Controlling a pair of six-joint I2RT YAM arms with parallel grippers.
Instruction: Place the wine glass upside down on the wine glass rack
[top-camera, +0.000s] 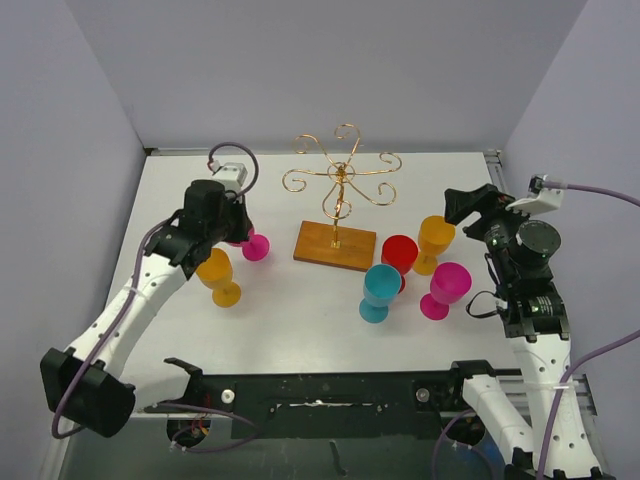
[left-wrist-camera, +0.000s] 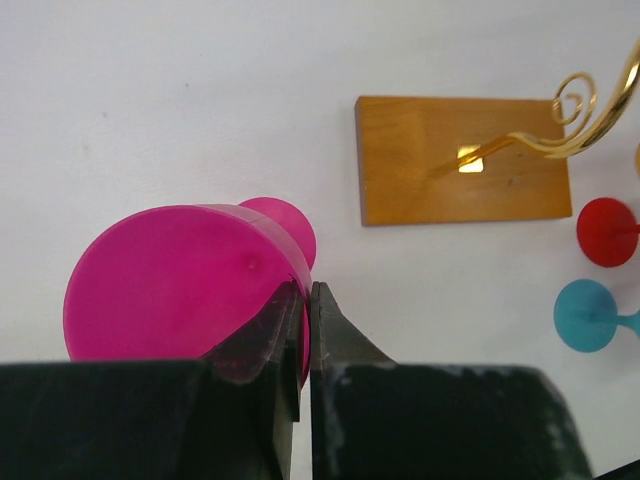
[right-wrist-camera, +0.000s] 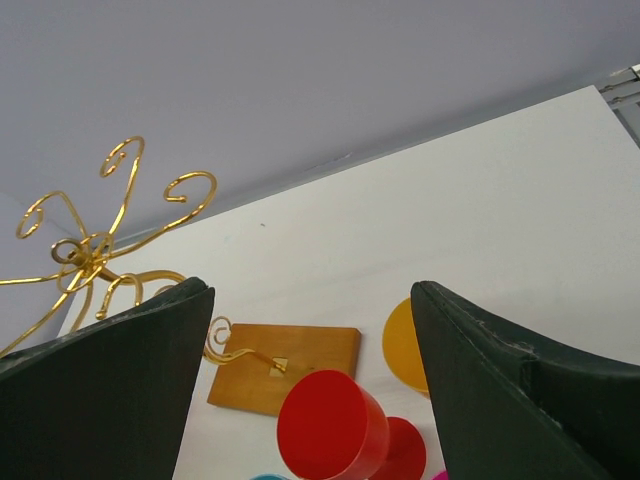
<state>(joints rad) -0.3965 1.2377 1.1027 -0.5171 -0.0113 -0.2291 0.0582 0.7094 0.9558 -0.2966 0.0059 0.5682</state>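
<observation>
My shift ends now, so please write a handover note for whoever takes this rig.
Left gripper: shut on the rim of a magenta wine glass, left of the wine glass rack. The glass is lifted.
Right gripper: open, empty, right of the wine glass rack.
Done: glass gripped. The rack holds nothing.
Left: invert the glass and hang it on the rack.

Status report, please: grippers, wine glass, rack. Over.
Left gripper shut on magenta wine glass, at the rim. Right gripper open, holding nothing. Wine glass rack bare, no glass hung yet. Nothing between held glass and rack.
</observation>
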